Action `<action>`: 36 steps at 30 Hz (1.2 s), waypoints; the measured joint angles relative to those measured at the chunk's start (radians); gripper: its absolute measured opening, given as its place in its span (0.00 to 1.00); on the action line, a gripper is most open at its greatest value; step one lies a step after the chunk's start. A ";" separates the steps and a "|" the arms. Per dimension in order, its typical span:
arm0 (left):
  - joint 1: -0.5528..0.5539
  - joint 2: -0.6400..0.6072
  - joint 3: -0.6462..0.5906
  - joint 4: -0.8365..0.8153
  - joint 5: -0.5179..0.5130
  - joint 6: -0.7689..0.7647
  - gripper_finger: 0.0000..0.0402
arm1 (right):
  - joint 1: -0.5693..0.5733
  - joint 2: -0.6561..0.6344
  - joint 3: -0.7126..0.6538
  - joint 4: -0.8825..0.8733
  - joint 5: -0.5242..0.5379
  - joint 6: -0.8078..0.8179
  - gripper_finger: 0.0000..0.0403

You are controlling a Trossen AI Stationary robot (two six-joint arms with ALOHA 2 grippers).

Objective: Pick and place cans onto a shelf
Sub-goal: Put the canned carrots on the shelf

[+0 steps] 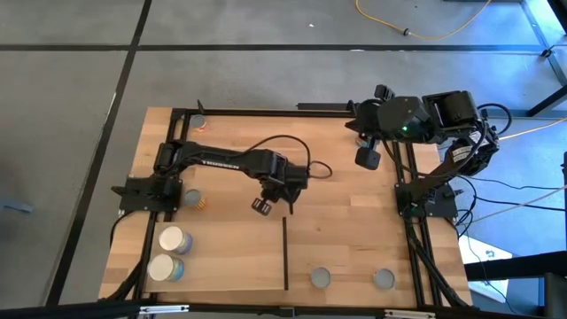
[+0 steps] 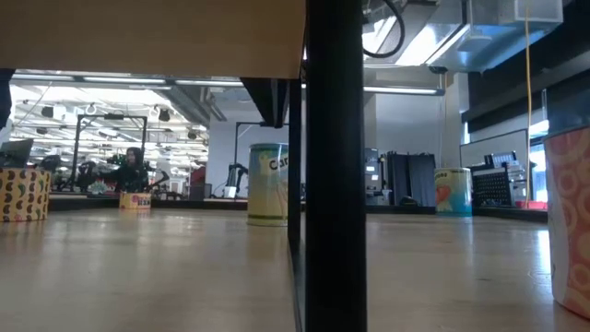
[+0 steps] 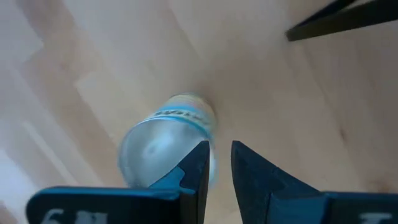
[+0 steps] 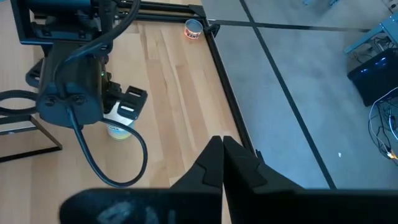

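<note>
Left end effector (image 3: 219, 163) beside can (image 3: 163, 148)

On the worktop (image 1: 337, 204), seen from above, the left hand (image 1: 262, 206) hangs near the middle, just left of a thin strip (image 1: 285, 252) that runs toward the front edge. A can (image 3: 165, 146) stands right beside that hand's fingers (image 3: 198, 168). Two cans (image 1: 170, 252) sit together at the front left, another (image 1: 193, 198) behind them. Two more (image 1: 352, 279) stand at the front, right of the strip. The right hand (image 1: 368, 158) waits over the back right.
</note>
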 joint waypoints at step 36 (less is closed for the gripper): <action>0.041 -0.002 -0.113 0.090 -0.103 -0.236 0.02 | 0.000 0.000 0.000 0.000 0.000 -0.003 0.01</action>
